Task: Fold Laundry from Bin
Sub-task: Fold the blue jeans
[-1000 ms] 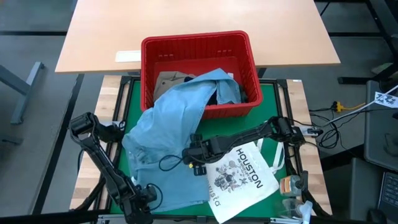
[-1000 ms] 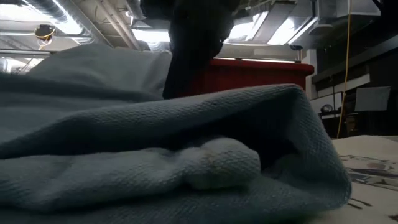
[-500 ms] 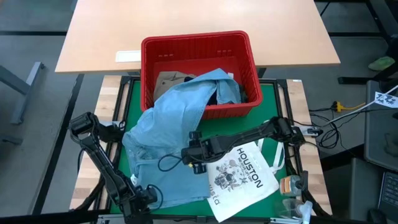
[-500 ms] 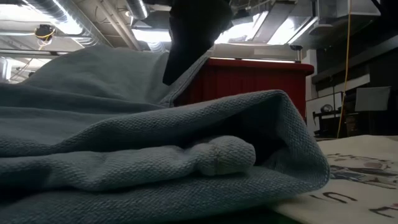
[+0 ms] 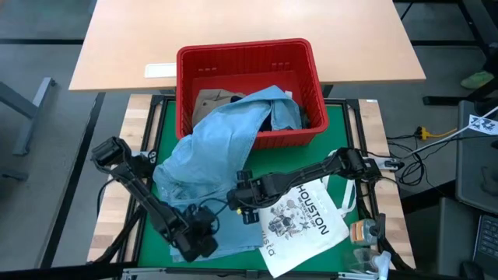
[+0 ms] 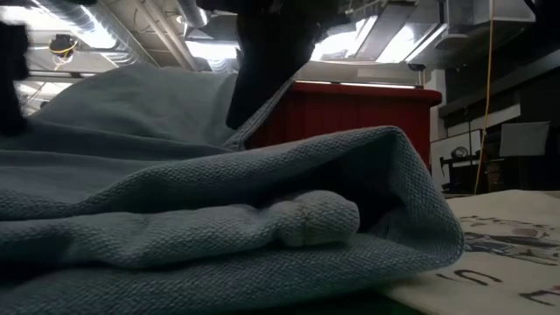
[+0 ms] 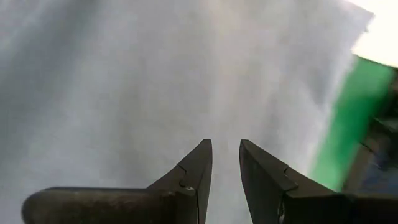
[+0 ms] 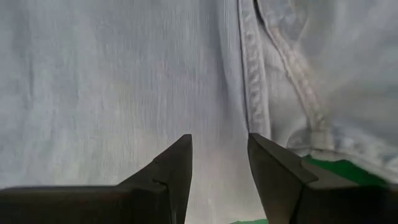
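Observation:
The red bin stands at the far middle of the green mat. A light blue denim garment hangs out over the bin's near rim and spreads across the mat. A khaki piece and a dark one lie inside the bin. My left gripper hovers over the denim's near part, fingers a little apart with nothing between them. My right gripper stands open over the denim beside a stitched seam.
A white tote bag printed HOUSTON lies at the near right, partly under the right arm and touching the denim's edge. A pale wooden table stands behind the bin. In the low view a thick fold of denim fills the foreground.
My left gripper has swung from the near left corner toward the bin, onto the denim's near part, turning as it went. The denim's near fold has sunk a little and drawn back from the tote bag.

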You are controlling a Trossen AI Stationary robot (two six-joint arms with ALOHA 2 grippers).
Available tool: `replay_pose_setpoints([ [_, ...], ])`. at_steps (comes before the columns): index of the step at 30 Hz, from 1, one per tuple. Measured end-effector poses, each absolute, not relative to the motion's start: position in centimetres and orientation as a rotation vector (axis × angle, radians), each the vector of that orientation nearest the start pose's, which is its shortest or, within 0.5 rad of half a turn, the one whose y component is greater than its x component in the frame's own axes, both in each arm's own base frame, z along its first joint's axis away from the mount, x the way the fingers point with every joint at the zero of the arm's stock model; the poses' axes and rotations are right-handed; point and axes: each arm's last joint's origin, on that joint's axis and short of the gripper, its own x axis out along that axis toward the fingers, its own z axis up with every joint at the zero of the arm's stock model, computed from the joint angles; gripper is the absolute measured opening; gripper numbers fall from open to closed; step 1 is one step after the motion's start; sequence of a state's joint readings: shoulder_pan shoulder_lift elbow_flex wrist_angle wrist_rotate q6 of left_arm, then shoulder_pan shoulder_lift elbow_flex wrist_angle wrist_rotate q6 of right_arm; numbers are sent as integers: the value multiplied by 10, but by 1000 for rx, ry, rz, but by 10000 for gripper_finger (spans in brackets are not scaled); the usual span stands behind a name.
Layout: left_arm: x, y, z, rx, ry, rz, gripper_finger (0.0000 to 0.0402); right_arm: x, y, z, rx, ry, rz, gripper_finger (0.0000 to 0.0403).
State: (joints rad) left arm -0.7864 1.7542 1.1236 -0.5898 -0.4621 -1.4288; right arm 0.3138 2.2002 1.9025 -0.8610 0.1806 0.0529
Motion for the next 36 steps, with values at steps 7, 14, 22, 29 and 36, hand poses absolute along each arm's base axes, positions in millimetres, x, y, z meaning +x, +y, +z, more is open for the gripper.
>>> replay_pose_setpoints([
  [7, 253, -207, 177, -568, 967, 528, 78, 432, 135, 185, -216, 1240, 48, 156],
  [14, 254, -203, 175, -596, 1061, 522, 78, 427, 133, 159, -191, 1238, 49, 156],
  [22, 246, -191, 173, -486, 1067, 651, 78, 427, 134, 149, -170, 1206, 68, 156],
  [29, 257, -177, 174, -495, 1000, 709, 78, 426, 134, 152, -175, 1223, 68, 156],
  [36, 263, -168, 174, -495, 977, 739, 78, 434, 135, 174, -213, 1189, 14, 156],
])
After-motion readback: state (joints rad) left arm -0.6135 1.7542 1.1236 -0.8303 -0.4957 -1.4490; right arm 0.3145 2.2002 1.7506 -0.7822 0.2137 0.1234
